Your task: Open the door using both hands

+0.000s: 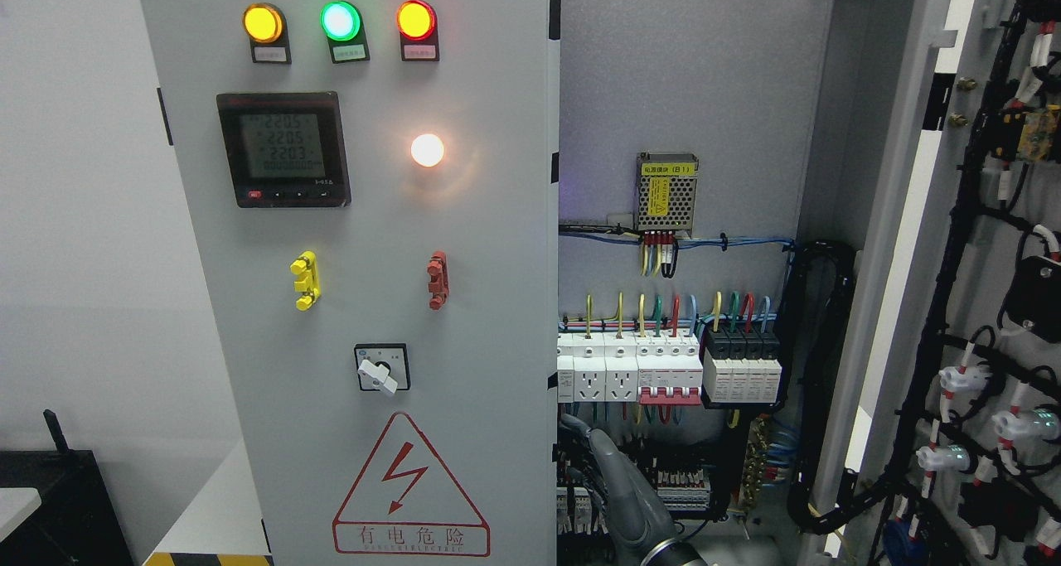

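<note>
A robot hand [617, 483] is being held behind the left door [373, 259] edge; grip state cannot be told; outward pushing is being advised.

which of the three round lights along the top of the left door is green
The middle light is green, sitting between the amber light on its left and the red light on its right, above the meter screen.

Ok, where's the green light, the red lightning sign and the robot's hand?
Green light [341, 21], head view, its lit lens.
Lightning sign [410, 487], head view, triangle's middle.
Hand [617, 487], head view, grey back.
</note>
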